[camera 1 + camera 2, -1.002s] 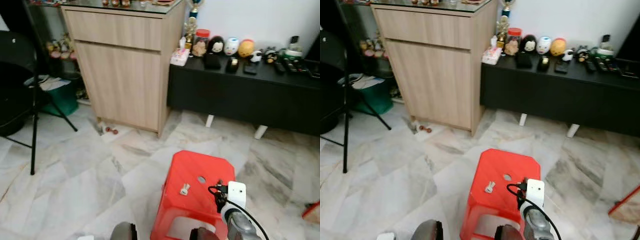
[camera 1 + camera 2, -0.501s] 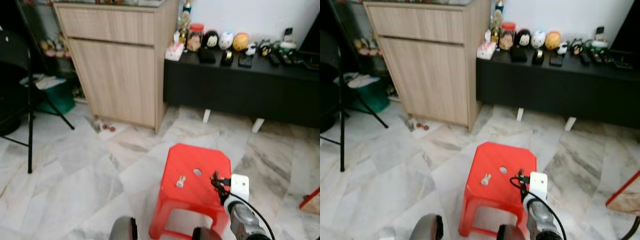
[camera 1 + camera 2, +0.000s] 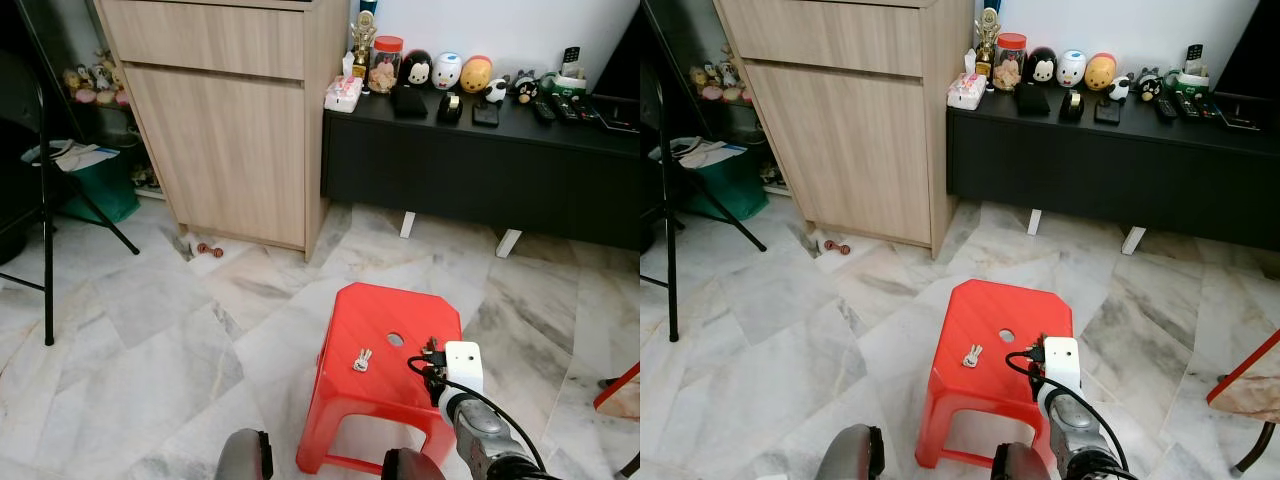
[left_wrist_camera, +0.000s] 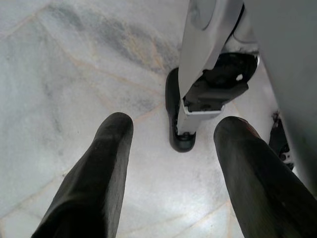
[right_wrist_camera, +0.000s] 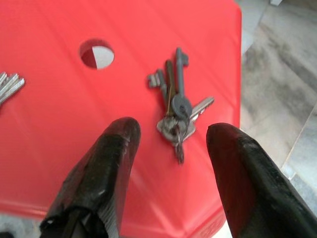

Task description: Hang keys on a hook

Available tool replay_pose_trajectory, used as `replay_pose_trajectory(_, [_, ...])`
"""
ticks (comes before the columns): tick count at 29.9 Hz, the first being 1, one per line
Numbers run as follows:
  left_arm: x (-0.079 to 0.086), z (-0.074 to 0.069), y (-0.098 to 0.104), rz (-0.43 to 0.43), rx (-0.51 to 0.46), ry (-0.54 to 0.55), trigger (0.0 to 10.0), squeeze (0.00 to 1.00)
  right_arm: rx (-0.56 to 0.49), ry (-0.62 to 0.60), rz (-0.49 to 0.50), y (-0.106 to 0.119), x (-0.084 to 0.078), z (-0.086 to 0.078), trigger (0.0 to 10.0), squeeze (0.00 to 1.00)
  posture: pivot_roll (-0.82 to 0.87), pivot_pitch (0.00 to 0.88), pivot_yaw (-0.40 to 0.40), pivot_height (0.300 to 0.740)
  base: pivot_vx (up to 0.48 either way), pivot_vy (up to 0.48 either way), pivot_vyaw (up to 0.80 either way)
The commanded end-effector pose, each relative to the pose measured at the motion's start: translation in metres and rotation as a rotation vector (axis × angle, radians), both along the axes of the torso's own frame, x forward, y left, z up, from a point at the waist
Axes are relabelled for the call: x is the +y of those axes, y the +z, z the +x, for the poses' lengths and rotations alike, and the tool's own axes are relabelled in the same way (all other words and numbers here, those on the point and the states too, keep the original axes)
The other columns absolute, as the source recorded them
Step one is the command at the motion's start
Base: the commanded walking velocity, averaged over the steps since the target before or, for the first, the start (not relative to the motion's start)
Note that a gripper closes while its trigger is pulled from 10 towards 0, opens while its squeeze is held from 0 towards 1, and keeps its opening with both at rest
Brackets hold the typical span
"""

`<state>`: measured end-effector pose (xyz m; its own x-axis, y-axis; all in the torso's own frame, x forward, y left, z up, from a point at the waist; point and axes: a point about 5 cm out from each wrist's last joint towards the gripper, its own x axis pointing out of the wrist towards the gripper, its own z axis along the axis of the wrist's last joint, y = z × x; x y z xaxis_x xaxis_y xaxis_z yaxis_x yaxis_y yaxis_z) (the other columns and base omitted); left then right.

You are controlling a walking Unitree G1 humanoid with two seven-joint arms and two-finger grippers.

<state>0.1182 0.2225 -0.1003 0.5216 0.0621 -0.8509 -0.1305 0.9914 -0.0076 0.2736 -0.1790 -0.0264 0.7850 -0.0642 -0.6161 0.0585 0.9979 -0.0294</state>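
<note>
In the left eye view we see a red stool (image 3: pixel 385 335) on the marble floor (image 3: pixel 150 330), at about 6 o'clock in the picture. A small bunch of keys (image 3: pixel 361 359) lies on its seat, just at 9 o'clock from the round hole (image 3: pixel 396 339). Our right arm (image 3: pixel 470 420) reaches up from 5 o'clock, with its white wrist box at the stool's near right corner. A wooden cabinet (image 3: pixel 230 110) stands at 11 o'clock and a black bench (image 3: pixel 480 170) with toys at 1 o'clock. Half a second ago this picture was blurred and the stool sat a bit lower and closer. Now it is sharp and we see more floor. We think our head moved, not the stool.

The right eye view shows the same room, with those keys (image 3: pixel 970 354) at 9 o'clock from the hole.

In the left wrist view the left gripper (image 4: pixel 171 163) hangs over bare floor beside our own leg and foot (image 4: pixel 181 124). Its fingers are spread wide with nothing between them.

In the right wrist view the right gripper (image 5: pixel 168 171) hovers just above the red seat. Its fingers are wide apart and hold nothing. A second bunch of dark keys (image 5: pixel 176 111) lies right ahead, between the fingertips and the hole. We see no hook, so we judge the grab comes first.
</note>
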Motion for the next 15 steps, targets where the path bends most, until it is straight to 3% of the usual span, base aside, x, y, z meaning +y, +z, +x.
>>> replay_pose_trajectory(1, [-0.009,-0.01,-0.005,-0.024,0.034,-0.041,10.0,0.0,-0.011,0.006,-0.012,0.005,-0.003,0.006,10.0,0.0,0.1,0.073,-0.069,0.611,0.0,0.0,0.0])
replay_pose_trajectory(15, [-0.018,-0.034,-0.011,-0.028,0.064,-0.074,10.0,0.0,-0.009,0.016,-0.002,0.004,0.001,0.005,10.0,0.0,0.1,0.158,-0.074,0.611,0.0,0.0,0.0])
